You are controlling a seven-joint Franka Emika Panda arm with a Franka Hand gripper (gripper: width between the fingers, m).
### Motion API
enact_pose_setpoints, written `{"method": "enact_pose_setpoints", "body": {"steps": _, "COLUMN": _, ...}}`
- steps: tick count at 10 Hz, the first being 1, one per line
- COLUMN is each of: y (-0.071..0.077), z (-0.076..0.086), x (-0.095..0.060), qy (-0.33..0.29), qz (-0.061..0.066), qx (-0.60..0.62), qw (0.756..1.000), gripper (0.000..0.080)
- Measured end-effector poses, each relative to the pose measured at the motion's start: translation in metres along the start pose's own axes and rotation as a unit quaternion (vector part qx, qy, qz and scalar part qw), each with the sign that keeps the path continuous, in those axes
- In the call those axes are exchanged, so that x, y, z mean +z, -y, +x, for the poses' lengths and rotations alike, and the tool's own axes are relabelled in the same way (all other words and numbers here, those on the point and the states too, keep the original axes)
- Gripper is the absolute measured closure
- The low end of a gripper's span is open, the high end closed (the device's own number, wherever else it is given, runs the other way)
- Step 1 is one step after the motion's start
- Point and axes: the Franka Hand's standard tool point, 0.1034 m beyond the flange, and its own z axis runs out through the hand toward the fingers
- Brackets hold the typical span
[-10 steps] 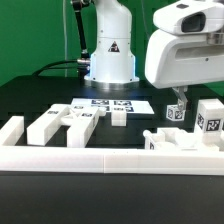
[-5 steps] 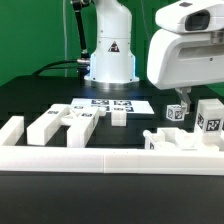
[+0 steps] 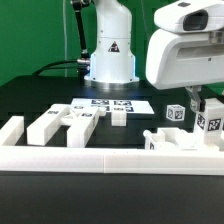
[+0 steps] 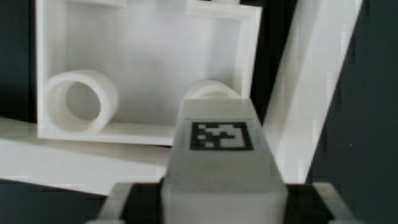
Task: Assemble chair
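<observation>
In the wrist view a white chair post with a square black-and-white tag runs out from between my gripper's jaws, which are closing on its two sides. Behind it lies a flat white chair slab with a round ring-shaped hole. In the exterior view the gripper hangs low at the right over two tagged white blocks. Which of them it is closing on I cannot tell from there. More white chair pieces lie at the exterior view's left.
The long low white border rail runs along the front, and its edge shows beside the slab. The marker board lies before the robot base. A small white block sits mid-table.
The jaws are closing: the dark finger beside the right-hand tagged block has moved inward. The arm and the loose pieces have stayed in place.
</observation>
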Motion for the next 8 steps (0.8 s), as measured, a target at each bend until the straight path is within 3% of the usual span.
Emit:
{"method": "enact_pose_setpoints", "body": {"steps": 4, "y": 0.0006, "z": -0.0002, "x": 0.0003, "qy": 0.000, "qz": 0.001, "qx": 0.108, "qw": 0.994, "gripper": 0.0511}}
{"method": "enact_pose_setpoints", "body": {"steps": 8, "y": 0.0008, "z": -0.0015, "x": 0.0006, "qy": -0.024, "qz": 0.006, "qx": 0.274, "qw": 0.962, "gripper": 0.0509}}
